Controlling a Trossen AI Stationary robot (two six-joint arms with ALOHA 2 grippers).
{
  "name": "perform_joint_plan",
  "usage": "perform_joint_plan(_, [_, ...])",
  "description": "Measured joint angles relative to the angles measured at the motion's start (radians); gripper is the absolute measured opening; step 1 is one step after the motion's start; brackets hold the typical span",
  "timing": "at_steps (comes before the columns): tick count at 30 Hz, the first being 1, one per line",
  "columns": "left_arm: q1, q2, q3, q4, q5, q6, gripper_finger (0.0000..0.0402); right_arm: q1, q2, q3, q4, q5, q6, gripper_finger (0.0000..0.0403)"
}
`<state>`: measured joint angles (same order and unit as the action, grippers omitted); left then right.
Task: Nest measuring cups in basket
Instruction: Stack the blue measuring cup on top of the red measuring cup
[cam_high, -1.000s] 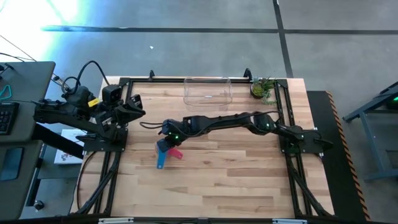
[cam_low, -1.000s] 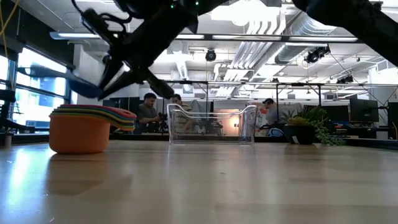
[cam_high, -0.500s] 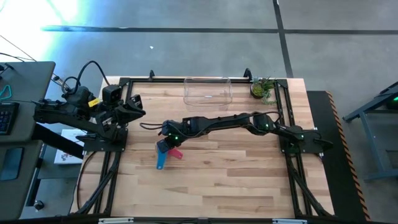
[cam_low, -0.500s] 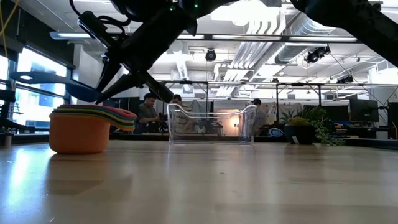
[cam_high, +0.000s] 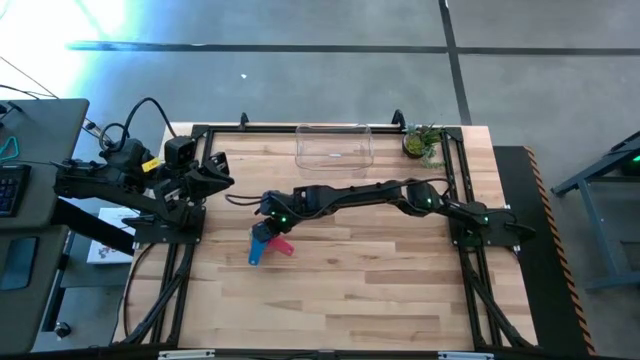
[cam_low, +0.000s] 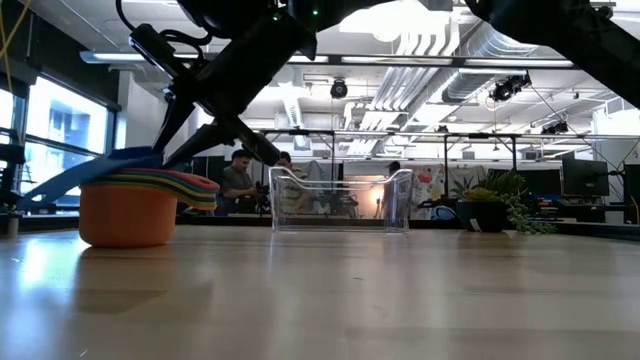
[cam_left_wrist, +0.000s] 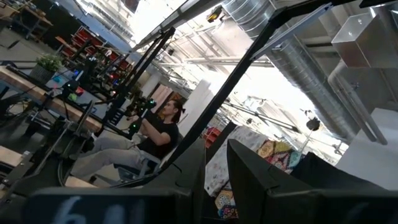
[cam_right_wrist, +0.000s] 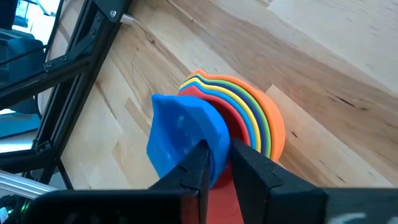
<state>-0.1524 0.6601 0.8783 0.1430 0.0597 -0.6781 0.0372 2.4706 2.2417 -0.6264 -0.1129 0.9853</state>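
A nested stack of measuring cups (cam_low: 130, 205), orange outermost with coloured rims inside it, stands on its base left of the table's centre, and is also seen in the right wrist view (cam_right_wrist: 264, 124). My right gripper (cam_high: 266, 231) reaches across from the right and is letting go of the blue cup (cam_right_wrist: 183, 134) right over the stack. A coral-red handle (cam_high: 284, 248) sticks out of the stack. The clear basket (cam_high: 334, 147) stands apart at the far edge. My left gripper (cam_high: 215, 172) waits at the left edge. My right gripper has the blue cup's bowl at its rim (cam_right_wrist: 214, 158) loosely between the two fingers (cam_right_wrist: 199, 163), slanting down from the table's far right. The cup sits tilted on top of the stack, its long handle (cam_low: 70, 178) sloping down toward the table's left.
A small potted plant (cam_high: 422, 142) stands at the far right corner, right of the basket. Black frame rails (cam_high: 180, 260) run along the left and right edges. Bare wood lies between the stack and the basket and toward the near edge. People sit in the room beyond.
My right gripper has begun to open, letting go of the blue cup. The cup's handle, held level above the stack half a second ago, now slopes down to the left, and the bowl has come down onto the stack. The stack itself has stayed put.
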Motion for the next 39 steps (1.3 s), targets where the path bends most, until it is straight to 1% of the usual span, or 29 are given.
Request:
perform_joint_plan(3, [0.0,0.0,0.0,0.0,0.0,0.0,0.0058,0.0,0.007,0.001,-0.002,-0.01,0.003,0.0057])
perform_joint_plan(7, [0.0,0.0,0.0,0.0,0.0,0.0,0.0058,-0.001,0.024,0.002,0.011,-0.071,0.026,0.0058])
perform_joint_plan(17, [0.0,0.0,0.0,-0.004,0.0,0.0,0.0058,0.0,0.029,0.019,-0.001,-0.064,0.02,0.0058])
perform_joint_plan(23, [0.0,0.0,0.0,-0.005,0.0,0.0,0.0058,-0.001,0.029,0.019,-0.001,-0.099,0.026,0.0058])
perform_joint_plan(28, [0.0,0.0,0.0,-0.005,0.0,0.0,0.0058,-0.001,0.028,0.02,-0.009,-0.104,0.027,0.0058])
perform_joint_plan(36, [0.0,0.0,0.0,-0.009,0.0,0.0,0.0058,-0.002,0.025,0.095,-0.128,-0.093,-0.019,0.0058])
perform_joint_plan(39, [0.0,0.0,0.0,-0.01,0.0,0.0,0.0058,-0.003,0.02,0.111,-0.123,-0.09,-0.025,0.0058])
